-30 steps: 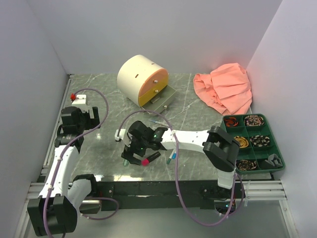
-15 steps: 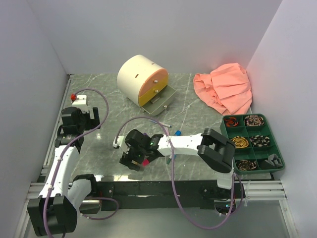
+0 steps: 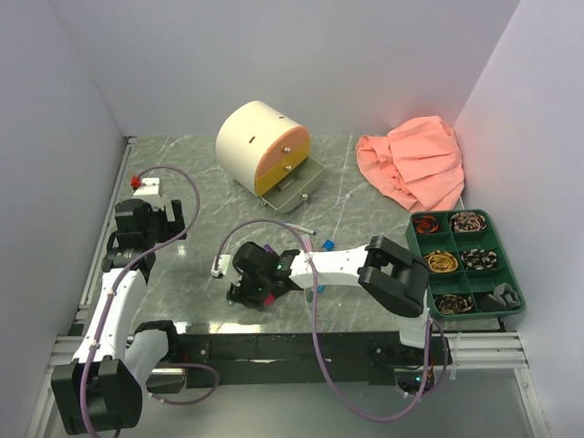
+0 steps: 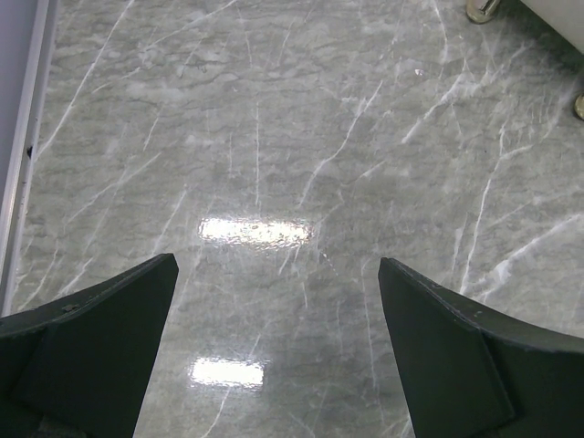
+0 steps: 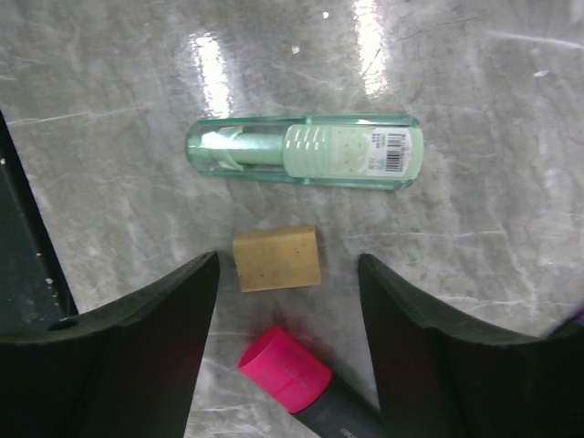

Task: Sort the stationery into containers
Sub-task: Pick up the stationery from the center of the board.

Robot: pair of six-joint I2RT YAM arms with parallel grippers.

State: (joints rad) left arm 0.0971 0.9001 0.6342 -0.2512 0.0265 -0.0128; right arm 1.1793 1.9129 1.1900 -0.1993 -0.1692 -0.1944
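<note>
In the right wrist view a tan eraser (image 5: 276,259), the pink cap of a pink-black highlighter (image 5: 285,371) and a clear green piece (image 5: 306,151) lie on the marble. My right gripper (image 5: 288,274) is open, low over them, with the eraser and pink cap between its fingers. From above it (image 3: 254,290) sits near the front edge. A blue-capped highlighter (image 3: 326,245), a thin white pen (image 3: 297,228) and a purple item (image 3: 267,248) lie nearby. The cream cabinet (image 3: 254,137) has a peach drawer (image 3: 281,155) and a yellow drawer (image 3: 278,178). My left gripper (image 4: 278,265) is open over bare marble.
A dark green compartment tray (image 3: 507,274) stands at the right edge. A peach cloth (image 3: 415,164) lies at the back right. A grey open drawer (image 3: 299,187) juts from the cabinet's base. Purple cables loop above the table. Walls close in on the left and right.
My right gripper has moved toward the near left and down over the eraser and pink highlighter. The left arm has not moved.
</note>
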